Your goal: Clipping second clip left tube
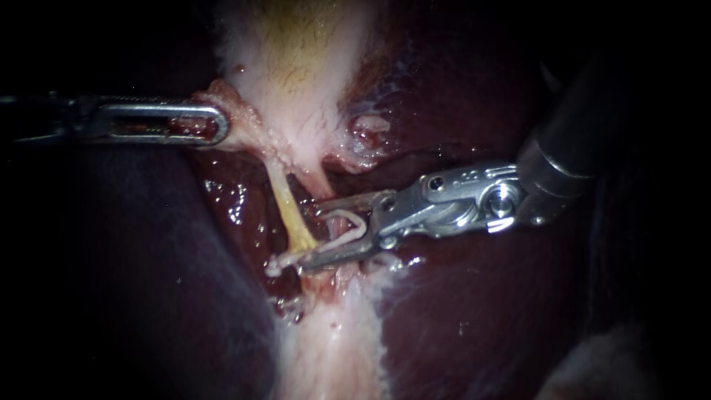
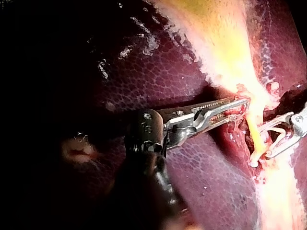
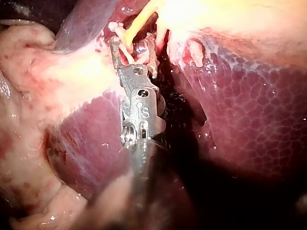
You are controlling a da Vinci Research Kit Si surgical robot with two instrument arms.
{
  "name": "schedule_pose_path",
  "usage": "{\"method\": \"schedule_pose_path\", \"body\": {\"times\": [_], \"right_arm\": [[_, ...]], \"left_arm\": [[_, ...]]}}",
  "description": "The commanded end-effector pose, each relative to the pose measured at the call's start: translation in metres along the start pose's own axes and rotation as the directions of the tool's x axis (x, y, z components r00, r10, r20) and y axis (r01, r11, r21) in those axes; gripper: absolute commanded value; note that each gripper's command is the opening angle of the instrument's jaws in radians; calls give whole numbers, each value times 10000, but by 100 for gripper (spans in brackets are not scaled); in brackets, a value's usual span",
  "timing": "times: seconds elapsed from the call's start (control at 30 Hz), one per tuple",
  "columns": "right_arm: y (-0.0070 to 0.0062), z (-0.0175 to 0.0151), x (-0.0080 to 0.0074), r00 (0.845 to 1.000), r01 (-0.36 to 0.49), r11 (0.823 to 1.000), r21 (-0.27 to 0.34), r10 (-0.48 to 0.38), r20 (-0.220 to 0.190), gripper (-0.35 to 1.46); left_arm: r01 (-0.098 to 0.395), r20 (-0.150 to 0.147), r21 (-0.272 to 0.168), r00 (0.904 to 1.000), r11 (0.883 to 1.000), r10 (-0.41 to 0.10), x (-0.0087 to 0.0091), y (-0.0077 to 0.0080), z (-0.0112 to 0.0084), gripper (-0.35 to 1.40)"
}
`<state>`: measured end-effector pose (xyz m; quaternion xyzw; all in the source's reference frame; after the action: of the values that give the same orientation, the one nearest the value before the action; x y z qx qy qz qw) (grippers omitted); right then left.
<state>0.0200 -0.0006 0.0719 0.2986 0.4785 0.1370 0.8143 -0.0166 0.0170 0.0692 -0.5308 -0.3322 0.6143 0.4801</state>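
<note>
The right instrument's hand (image 1: 309,235), a pair of slim metal jaws, stands spread apart and carries a white V-shaped clip (image 1: 346,226) that touches both jaws. The jaw tips reach the lower end of the left tube (image 1: 285,204), a thin yellow strand running down from the gallbladder's pale neck. Whether the tube already sits inside the clip cannot be told. A small white piece (image 1: 275,264) lies at the foot of the tube, just beside the lower jaw's tip.

The left instrument's hand (image 1: 221,122), two long windowed jaws, is clenched on reddish tissue (image 1: 231,104) at the edge of the gallbladder (image 1: 296,74), up and to the left of the tube. Its shaft runs off level to the left.

Dark red liver (image 1: 459,296) surrounds everything, and a pale band of tissue runs down below the tube.
</note>
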Motion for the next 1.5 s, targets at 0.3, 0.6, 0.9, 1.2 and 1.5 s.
{"method": "schedule_pose_path", "body": {"times": [0.3, 0.6, 0.9, 1.2, 1.5], "right_arm": [[-4, 26, 3, 9993, -304, 9969, 730, 318, -184, 45], [-13, 34, 8, 9949, -420, 9908, 1285, 533, -852, 45], [-35, 22, 31, 9763, -579, 9824, 1774, 929, -1954, 45], [-67, 29, 44, 9764, -763, 9641, 2545, 1240, -1769, 42], [-67, 30, 44, 9744, -1073, 9527, 2843, 1576, -1604, 39]], "left_arm": [[0, -2, 0, 10000, 10000, 0, 0, 0, 0, -35], [0, -2, 0, 10000, 10000, 0, 0, 0, 1, -35], [4, 5, -10, 10000, 10000, -4, 1, -1, 0, -35], [4, 9, -15, 10000, 10000, -4, 1, -2, 0, -35], [3, 10, -17, 10000, 10000, -3, 1, -2, -1, -35]]}}
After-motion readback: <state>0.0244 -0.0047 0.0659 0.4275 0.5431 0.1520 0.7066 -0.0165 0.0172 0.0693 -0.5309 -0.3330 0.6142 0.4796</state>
